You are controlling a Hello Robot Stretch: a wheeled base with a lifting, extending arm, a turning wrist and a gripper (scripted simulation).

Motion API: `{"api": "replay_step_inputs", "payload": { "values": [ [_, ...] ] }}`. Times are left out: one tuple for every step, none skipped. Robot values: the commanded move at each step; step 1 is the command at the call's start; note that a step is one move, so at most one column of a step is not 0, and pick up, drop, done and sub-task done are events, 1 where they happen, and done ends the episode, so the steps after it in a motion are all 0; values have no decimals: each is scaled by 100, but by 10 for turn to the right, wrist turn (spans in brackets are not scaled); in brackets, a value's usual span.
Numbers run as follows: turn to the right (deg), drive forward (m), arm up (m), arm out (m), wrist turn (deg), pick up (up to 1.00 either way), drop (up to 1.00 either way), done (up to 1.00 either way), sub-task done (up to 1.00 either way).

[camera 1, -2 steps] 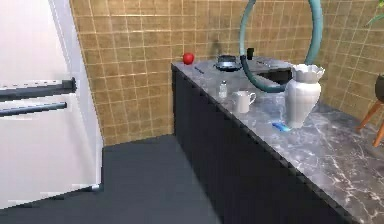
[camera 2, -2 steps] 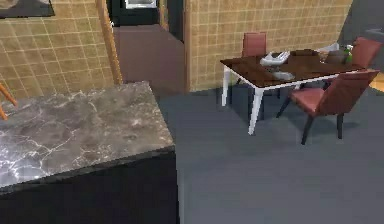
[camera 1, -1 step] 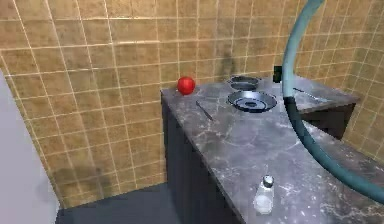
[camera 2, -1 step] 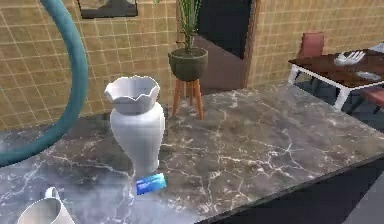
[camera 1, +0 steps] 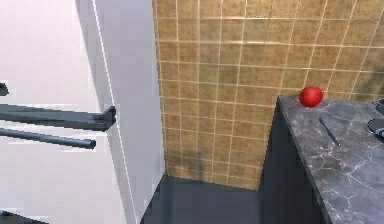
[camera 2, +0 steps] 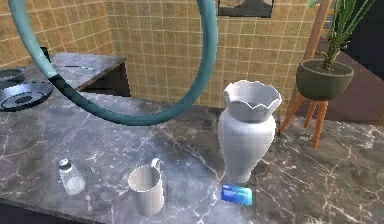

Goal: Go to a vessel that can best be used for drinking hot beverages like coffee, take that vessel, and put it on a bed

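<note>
**Mug (camera 2: 146, 188) waits upright on the marble counter, ready for a reach**

A pale, plain mug stands upright on a grey veined marble counter (camera 2: 320, 180), low in the arm side view and a little left of the middle. Its mouth faces up and it looks empty. A small nub at its far rim may be the handle, but that is hard to make out.

How the gripper stands, and how the mug lies relative to it, cannot be told from these pictures, so the mug is placed by its neighbours. Near it, toward the view's left, is a small clear shaker (camera 2: 70, 177) with a dark cap. Toward the right, apart from the mug, rises a tall white vase (camera 2: 248, 130) with a scalloped lip, and a small blue card (camera 2: 237, 194) lies at the vase's foot. A big teal hoop (camera 2: 208, 40) arcs across the counter behind them. In the forward view a red apple (camera 1: 311, 96) lies by a tiled wall (camera 2: 150, 40).

The step in hand seems to be lining up for the pick. To do it well, I judge that the arm should reach into the gap between shaker and vase and come down on the mug's body squarely. A sideways brush could tip the light shaker or knock the top-heavy vase. Lift straight up until well clear before drawing back.
</note>
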Motion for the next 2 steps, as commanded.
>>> {"api": "replay_step_inputs", "payload": {
  "values": [
    [0,0,50,0,0,0,0,0,0],
    [0,0,38,0,0,0,0,0,0]
  ]
}}
